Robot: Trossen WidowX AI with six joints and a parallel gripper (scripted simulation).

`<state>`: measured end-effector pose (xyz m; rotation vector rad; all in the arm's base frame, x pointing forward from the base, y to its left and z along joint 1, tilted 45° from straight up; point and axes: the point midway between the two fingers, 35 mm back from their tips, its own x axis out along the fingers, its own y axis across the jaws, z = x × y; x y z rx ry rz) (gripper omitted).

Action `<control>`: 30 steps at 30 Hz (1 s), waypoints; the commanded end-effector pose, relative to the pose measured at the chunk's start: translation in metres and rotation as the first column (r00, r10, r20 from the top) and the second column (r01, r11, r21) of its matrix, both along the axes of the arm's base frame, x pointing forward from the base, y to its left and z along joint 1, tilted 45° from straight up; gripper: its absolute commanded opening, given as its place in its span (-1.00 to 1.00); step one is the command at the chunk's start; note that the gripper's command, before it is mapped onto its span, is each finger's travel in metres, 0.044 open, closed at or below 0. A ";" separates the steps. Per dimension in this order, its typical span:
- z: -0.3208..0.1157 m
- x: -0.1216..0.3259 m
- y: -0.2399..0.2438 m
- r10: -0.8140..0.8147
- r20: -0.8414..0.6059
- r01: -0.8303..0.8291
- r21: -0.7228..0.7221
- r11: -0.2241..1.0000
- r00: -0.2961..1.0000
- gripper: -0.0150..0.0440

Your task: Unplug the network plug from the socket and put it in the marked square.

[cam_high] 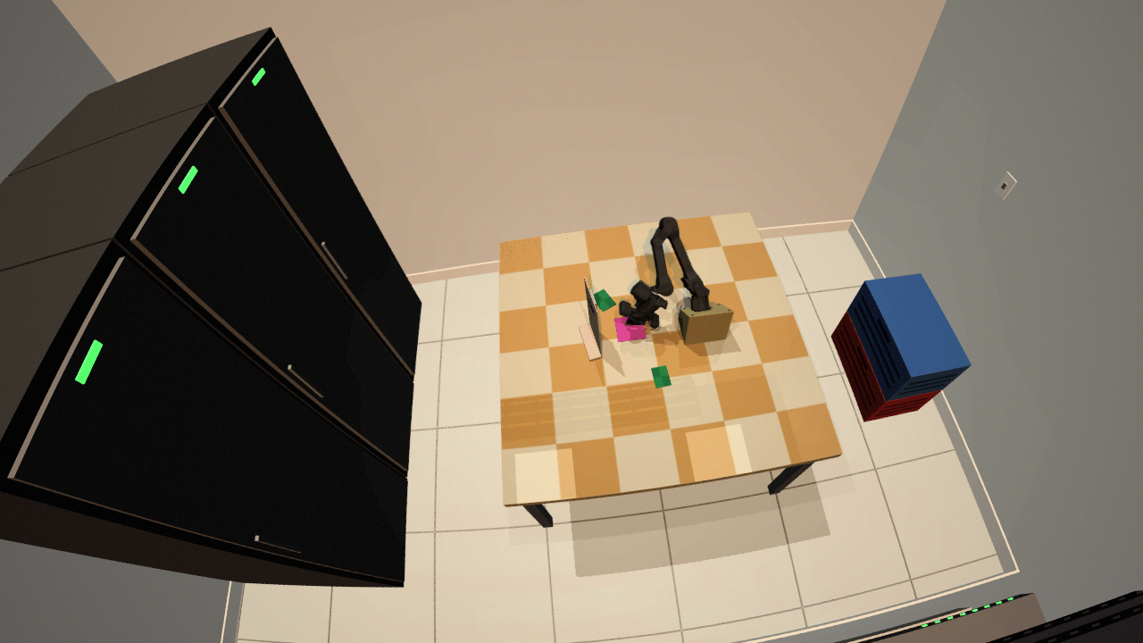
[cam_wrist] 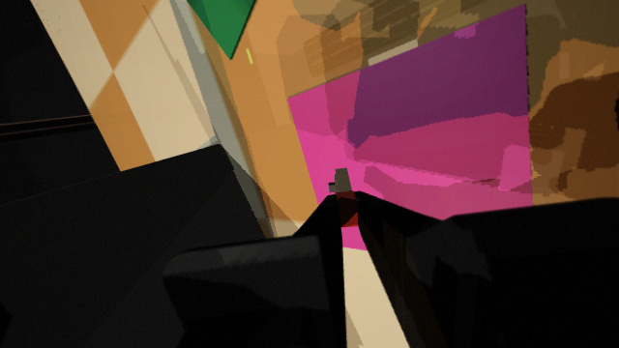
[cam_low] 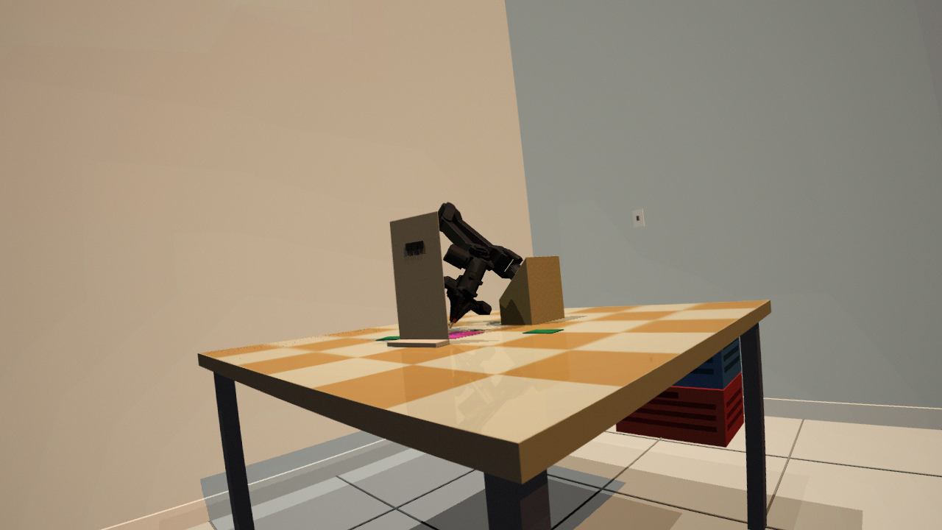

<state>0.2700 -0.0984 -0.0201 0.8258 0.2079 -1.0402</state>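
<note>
Wrist view: gripper (cam_wrist: 347, 213) is clenched on the plug (cam_wrist: 342, 183), a small grey-and-red piece poking out between the two dark fingers at frame centre. Plug tip sits over the lower-left part of the magenta marked square (cam_wrist: 435, 145), which fills the centre-right of the frame; can't tell from this view whether the plug touches the table (cam_wrist: 140, 97). A green patch (cam_wrist: 224, 19) shows at top centre, and the pale base edge of the panel runs diagonally down from it. Top view: arm (cam_high: 675, 263) reaches from its tan mount block (cam_high: 704, 323) at frame centre-right toward the upright panel (cam_high: 591, 320), gripper (cam_high: 633, 313) pointed down over the upper edge of the marked square (cam_high: 631, 331), just right of the panel. Second green patch (cam_high: 660, 375) lies lower in frame, well apart from the square. Exterior view: gripper (cam_low: 455, 316) angles down-left, tip very near the tabletop (cam_low: 592, 369) just right of the panel (cam_low: 418, 277); dark socket (cam_low: 414, 249) sits high on the panel face, well above the tip. Marked square (cam_low: 464, 334) shows as a thin magenta strip below the gripper. Blue-and-red crates (cam_high: 898, 344) sit on the floor at right.
</note>
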 end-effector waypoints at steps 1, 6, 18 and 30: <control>-0.004 -0.003 -0.003 0.001 -0.011 -0.001 -0.001 1.000 1.000 -0.49; -0.006 -0.004 -0.006 0.002 -0.011 -0.002 -0.002 1.000 1.000 -0.49; -0.012 -0.006 -0.013 0.003 -0.009 -0.003 -0.006 1.000 1.000 -0.49; -0.014 -0.005 -0.016 0.003 -0.009 -0.003 -0.006 1.000 1.000 -0.49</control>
